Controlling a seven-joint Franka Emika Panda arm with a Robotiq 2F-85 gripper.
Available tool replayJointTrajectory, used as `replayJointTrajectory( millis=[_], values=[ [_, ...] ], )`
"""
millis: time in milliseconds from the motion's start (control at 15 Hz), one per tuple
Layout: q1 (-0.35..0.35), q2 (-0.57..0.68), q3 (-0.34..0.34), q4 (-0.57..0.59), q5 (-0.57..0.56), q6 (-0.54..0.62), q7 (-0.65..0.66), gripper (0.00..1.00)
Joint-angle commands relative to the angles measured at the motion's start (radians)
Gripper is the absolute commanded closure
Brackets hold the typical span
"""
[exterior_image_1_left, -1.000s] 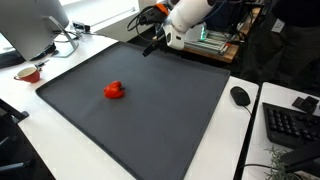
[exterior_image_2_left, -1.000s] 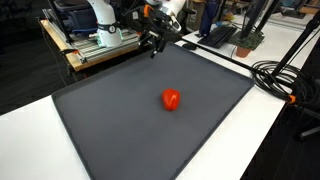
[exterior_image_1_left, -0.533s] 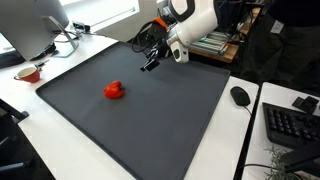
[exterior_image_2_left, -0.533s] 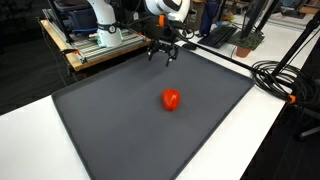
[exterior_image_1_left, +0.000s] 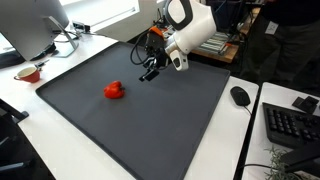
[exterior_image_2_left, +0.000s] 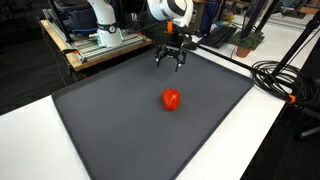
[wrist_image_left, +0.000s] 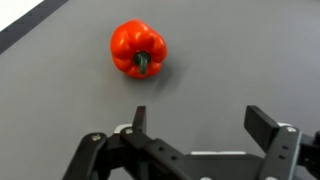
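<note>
Gripper (wrist_image_left: 200, 125) is wide open here. In the wrist view the jaws stand far apart with nothing between them, just bare mat (wrist_image_left: 250, 50), so it's got hold of nothing.

The pepper (wrist_image_left: 138, 49) sits on the mat ahead of the gripper, a bit off to the left of the gap between the jaws. It's red and shiny, with its green stem facing the camera. Nothing is touching it.

In both exterior views the gripper (exterior_image_1_left: 148, 74) (exterior_image_2_left: 171, 63) hangs over the mat (exterior_image_1_left: 150, 120) close to the edge nearest the robot base, pointing down at a slant. The pepper (exterior_image_1_left: 115, 91) (exterior_image_2_left: 172, 99) is more toward the middle of the mat (exterior_image_2_left: 120, 130), well apart from the gripper, with only open mat between the two.

Other stuff around, all off the mat on the white table (exterior_image_1_left: 235, 140): a mouse (exterior_image_1_left: 240, 96) and keyboard (exterior_image_1_left: 292, 124) on one side, a small cup (exterior_image_1_left: 28, 73) and a monitor (exterior_image_1_left: 35, 25) on the other. There's also a bunch of black cables (exterior_image_2_left: 275, 78) looping past the mat's corner in an exterior view.
</note>
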Motion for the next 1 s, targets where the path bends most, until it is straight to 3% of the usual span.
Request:
replayJointTrajectory(
  millis=[0,267,733,800,933],
  values=[
    [0.012,0.034,-0.013,0.042,-0.095,-0.023,0.081,0.00],
    [0.023,0.088,-0.030,0.108,-0.225,-0.093,0.172,0.00],
    [0.025,0.223,-0.031,0.205,-0.248,-0.218,0.232,0.01],
    [0.023,0.238,-0.029,0.216,-0.243,-0.222,0.227,0.03],
    [0.024,0.266,-0.028,0.234,-0.247,-0.230,0.216,0.21]
  ],
)
